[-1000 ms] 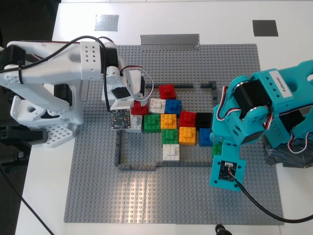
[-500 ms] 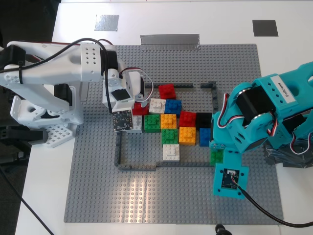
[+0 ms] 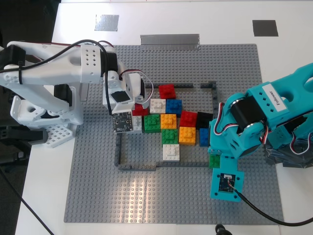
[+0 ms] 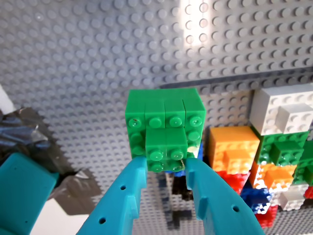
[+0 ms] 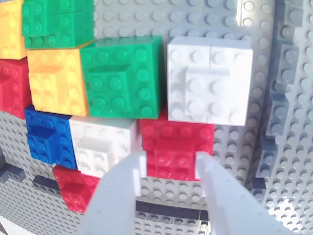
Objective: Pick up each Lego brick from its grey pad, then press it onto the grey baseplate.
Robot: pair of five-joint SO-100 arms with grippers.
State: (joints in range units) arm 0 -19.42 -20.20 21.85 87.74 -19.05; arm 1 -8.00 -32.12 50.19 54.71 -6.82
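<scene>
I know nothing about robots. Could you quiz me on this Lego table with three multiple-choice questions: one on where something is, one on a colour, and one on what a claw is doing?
1. Where are the two grey pads?
A. On the white tabletop, beyond the grey baseplate
B. Inside the brick frame
C. Under the bricks

2. What colour is the brick at my second end effector?
A. Blue
B. Red
C. Orange

3. What is my first end effector doing?
A. Hanging open with nothing in it
B. Resting on a pad
C. Gripping the green brick

Answers:
1. A: in the exterior view both pads lie bare on the tabletop, past the plate's far edge.
2. B: the second wrist view shows the red brick between the white fingers.
3. C: the first wrist view shows the teal fingers against both sides of the green brick.
</scene>
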